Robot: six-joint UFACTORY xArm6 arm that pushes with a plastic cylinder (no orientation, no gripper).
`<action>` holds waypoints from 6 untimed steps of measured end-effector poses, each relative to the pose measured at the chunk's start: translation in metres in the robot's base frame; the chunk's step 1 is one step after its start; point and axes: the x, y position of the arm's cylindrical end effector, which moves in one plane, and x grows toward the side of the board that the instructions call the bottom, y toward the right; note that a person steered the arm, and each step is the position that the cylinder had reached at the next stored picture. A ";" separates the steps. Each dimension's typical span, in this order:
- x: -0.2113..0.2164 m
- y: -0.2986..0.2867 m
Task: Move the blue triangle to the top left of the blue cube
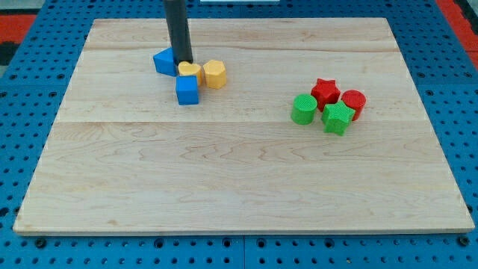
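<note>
One pale wooden board [239, 172], made of planks laid side by side, fills most of the view and lies on a blue perforated table [30, 250]. One straight dark rod [178, 26] comes down from the view's top edge, left of centre, and my tip [184, 61] meets the board inside the left cluster of blocks. The rod has no jaws or fingers, so nothing opens or shuts and it has hold of nothing; it only stands against the blocks.

Eight small plastic blocks lie on the board, in two clusters of four, well apart from each other.

The left cluster holds two blue and two yellow blocks. The blue triangle [164, 61] lies just to the view's left of my tip, touching or nearly touching the rod. The blue cube [187, 90] sits below my tip, towards the view's bottom, so the triangle is up and to the left of it. One yellow heart-shaped block [190, 71] lies between my tip and the cube, against the cube's top edge. One yellow hexagonal block [214, 74] is just to the view's right of the heart.

The right cluster holds two red and two green blocks, packed close. The red star [325, 91] is at top, the red cylinder [353, 103] to the right, the green cylinder [303, 109] to the left, and the green star [337, 118] at bottom.
</note>
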 end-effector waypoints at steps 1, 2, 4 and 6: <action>0.028 0.000; 0.028 -0.022; -0.013 -0.111; 0.012 -0.005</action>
